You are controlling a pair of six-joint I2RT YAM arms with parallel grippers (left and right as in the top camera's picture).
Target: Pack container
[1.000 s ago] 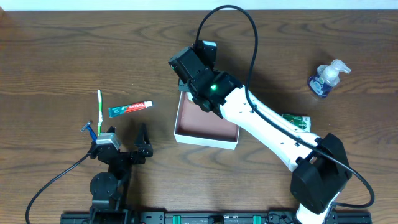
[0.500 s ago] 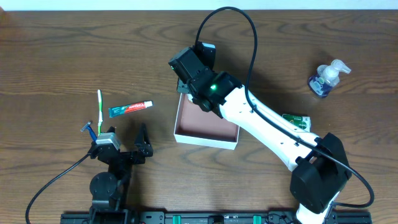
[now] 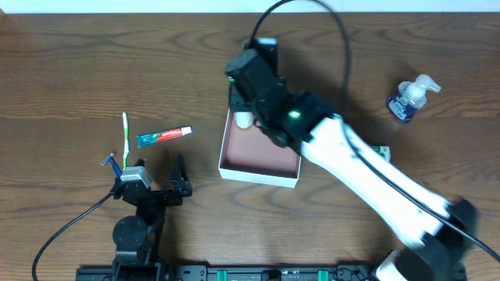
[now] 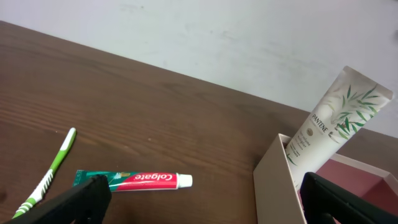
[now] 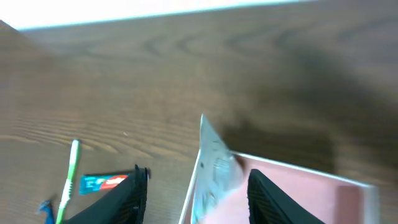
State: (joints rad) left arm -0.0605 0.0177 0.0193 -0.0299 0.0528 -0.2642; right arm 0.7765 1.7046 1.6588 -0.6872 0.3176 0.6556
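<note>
Right arm (image 3: 367,168) has swung rightward and is smeared with motion; a white tube (image 3: 244,119) now shows at the container's far-left corner, where the arm covered it before. Container unmoved.

Container (image 3: 258,175): shallow square cardboard box, thin white walls, dull pinkish-brown matte floor, sitting mid-tabletop. Left wrist view shows its pale left wall (image 4: 277,180) edge-on.

Tube (image 4: 326,124): smooth white plastic, green leaf print, "PANTENE" legible. Base inside the far-left corner, body tilted, resting against the wall.

Right gripper (image 5: 199,193): above that corner, fingers spread well apart. The tube stands in the gap, narrower than it. View blurred, but no finger appears to touch it.

Left gripper (image 4: 205,202): near left of the container, raised over the tabletop, fingers wide apart, nothing held.

Left of the container:
- toothpaste (image 3: 164,136), flat red-green-white tube, white cap
- toothbrush (image 3: 125,133), slim green-and-white, beside it
- razor (image 3: 112,164), blue, nearer

Far right: pump bottle (image 3: 410,97), clear with bluish liquid. A green-and-white packet (image 3: 381,150) peeks from behind the arm.

Tabletop (image 3: 78,62): dark brown wood grain.
</note>
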